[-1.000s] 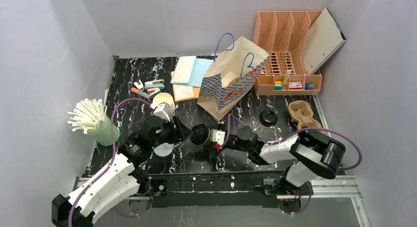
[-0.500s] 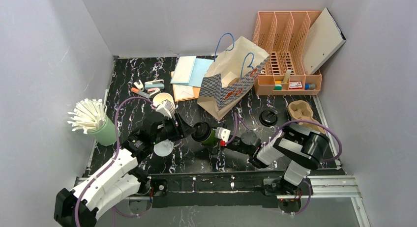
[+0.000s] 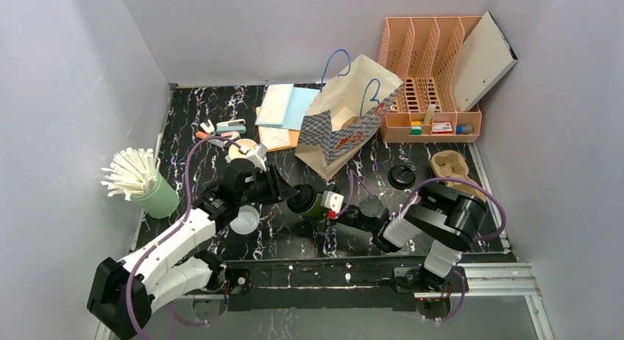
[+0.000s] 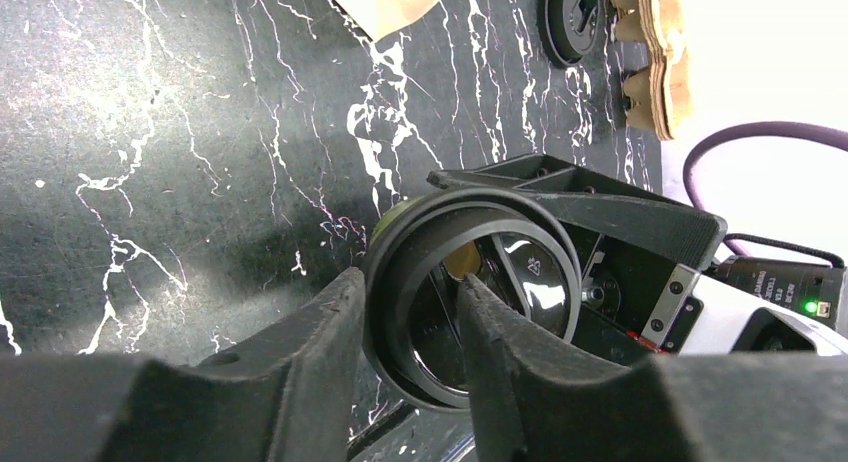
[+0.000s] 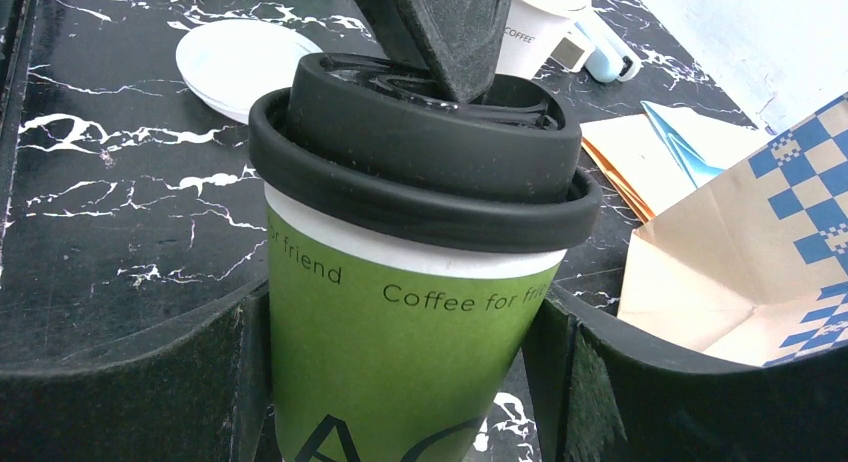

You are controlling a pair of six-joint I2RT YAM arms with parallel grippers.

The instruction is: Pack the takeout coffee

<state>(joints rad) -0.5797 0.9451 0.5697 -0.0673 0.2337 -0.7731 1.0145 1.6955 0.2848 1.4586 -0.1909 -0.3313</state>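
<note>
The right hand (image 3: 316,204) clamps the takeout coffee (image 5: 400,352) near the paper bag (image 3: 346,123); the left hand (image 4: 405,302) straddles the black lid (image 5: 420,152) at its rim, its grip impossible to tell.

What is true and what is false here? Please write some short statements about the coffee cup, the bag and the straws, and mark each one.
1. The takeout coffee wears a black lid. True.
2. The right gripper holds it by its green wall. True.
3. It already sits inside the paper bag. False: it is outside, in front of the bag.
4. A second lid lies near the cardboard cup carrier. True.
5. The straw holder stands on the right side. False: it stands on the left.
</note>
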